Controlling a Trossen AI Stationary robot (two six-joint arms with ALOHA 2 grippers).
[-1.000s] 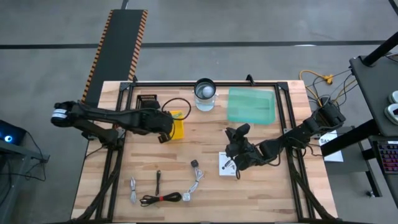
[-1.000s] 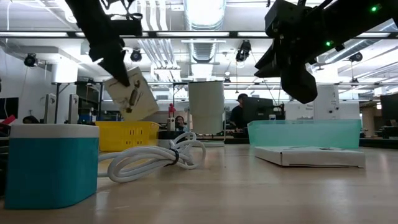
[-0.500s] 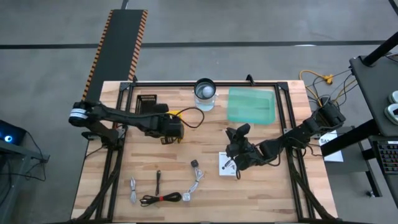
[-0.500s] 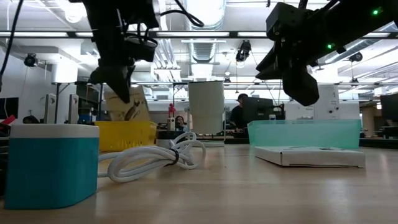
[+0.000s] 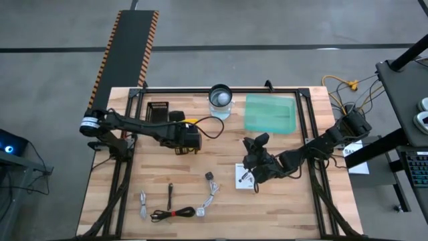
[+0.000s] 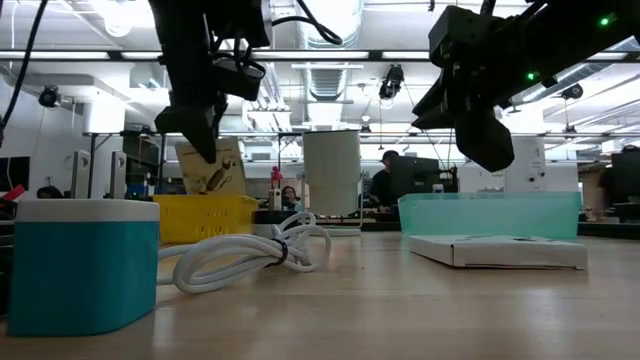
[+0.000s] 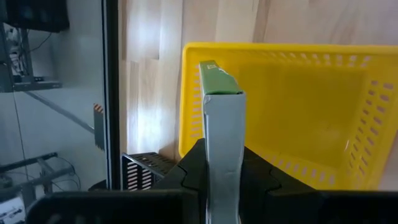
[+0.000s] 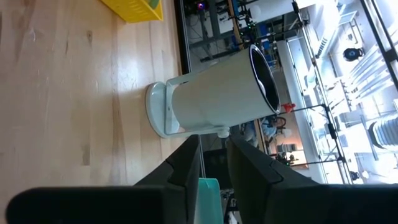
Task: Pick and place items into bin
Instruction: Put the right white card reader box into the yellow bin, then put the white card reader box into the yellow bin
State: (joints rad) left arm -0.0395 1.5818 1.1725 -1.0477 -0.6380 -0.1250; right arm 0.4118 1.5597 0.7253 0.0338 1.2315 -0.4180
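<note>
Looking from the table's near edge, we see loose cables (image 5: 175, 213) lying there. Farther in, our right gripper (image 5: 249, 175) hovers nearly closed over one white card (image 5: 245, 178). Farthest, our left gripper (image 7: 221, 180) clamps another card (image 7: 222, 134) above the yellow bin (image 7: 311, 87).

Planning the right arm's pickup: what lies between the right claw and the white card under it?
Nothing: in the low view the right claw hangs above the white card, with only open air between them.
</note>
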